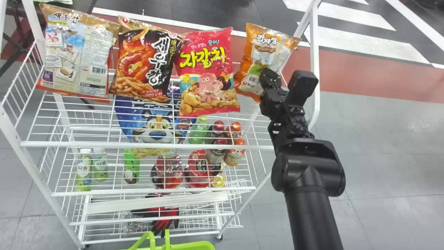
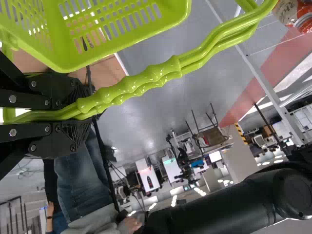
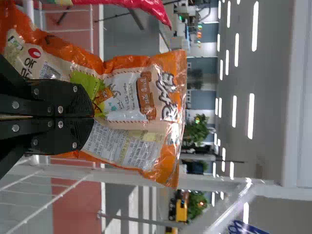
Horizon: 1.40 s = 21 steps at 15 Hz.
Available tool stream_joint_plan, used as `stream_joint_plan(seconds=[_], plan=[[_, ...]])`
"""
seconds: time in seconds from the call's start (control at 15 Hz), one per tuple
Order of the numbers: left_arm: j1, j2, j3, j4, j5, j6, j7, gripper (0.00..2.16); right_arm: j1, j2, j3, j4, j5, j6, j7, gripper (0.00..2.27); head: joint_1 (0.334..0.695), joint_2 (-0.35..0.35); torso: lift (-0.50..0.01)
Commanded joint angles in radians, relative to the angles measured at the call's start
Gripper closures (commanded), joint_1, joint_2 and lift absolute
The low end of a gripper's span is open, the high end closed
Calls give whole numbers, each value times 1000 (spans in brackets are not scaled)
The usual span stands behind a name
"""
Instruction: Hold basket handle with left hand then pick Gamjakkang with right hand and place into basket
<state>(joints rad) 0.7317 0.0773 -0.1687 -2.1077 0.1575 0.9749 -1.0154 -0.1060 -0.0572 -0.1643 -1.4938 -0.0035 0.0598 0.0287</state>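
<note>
Over the white rack's [image 1: 86, 143] far right corner, the right pincer [image 3: 91, 117] pinches the orange snack bag [image 3: 129, 95]; the left pincer [image 2: 80, 115] grips the basket handle [image 2: 131, 87]. Picking looks underway; next, lift clear and carry to the basket [image 1: 194, 246].

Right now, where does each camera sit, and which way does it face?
Head view: on the head, facing forward-down at the wire rack; right arm shows.
Left wrist view: left wrist, facing the basket handle; left gripper shows.
Right wrist view: right wrist, facing the Gamjakkang bag; right gripper shows.
Head and right wrist views share the bag.
</note>
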Motion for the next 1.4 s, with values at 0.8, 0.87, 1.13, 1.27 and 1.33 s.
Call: stream_joint_plan(seconds=[0.8,0.87,1.13,1.27,1.33], plan=[[12,-1,-3,-18,-1,0,0,2148,322,-10,37,-496,-52,56,-128,2246,695,-350,-18],[14,-1,-3,-18,-1,0,0,2148,362,-9,38,-552,-56,108,-127,2246,695,-350,-18],[14,-1,-6,-18,-1,3,0,2148,496,-9,35,-735,-102,299,-124,2246,695,-350,-18],[17,-1,-8,-20,-1,3,0,2148,548,-9,31,-822,-135,430,-113,2246,695,-350,-18],[20,-1,-9,-23,-1,3,0,2148,574,-9,31,-861,-147,495,-102,2250,695,-350,-18]])
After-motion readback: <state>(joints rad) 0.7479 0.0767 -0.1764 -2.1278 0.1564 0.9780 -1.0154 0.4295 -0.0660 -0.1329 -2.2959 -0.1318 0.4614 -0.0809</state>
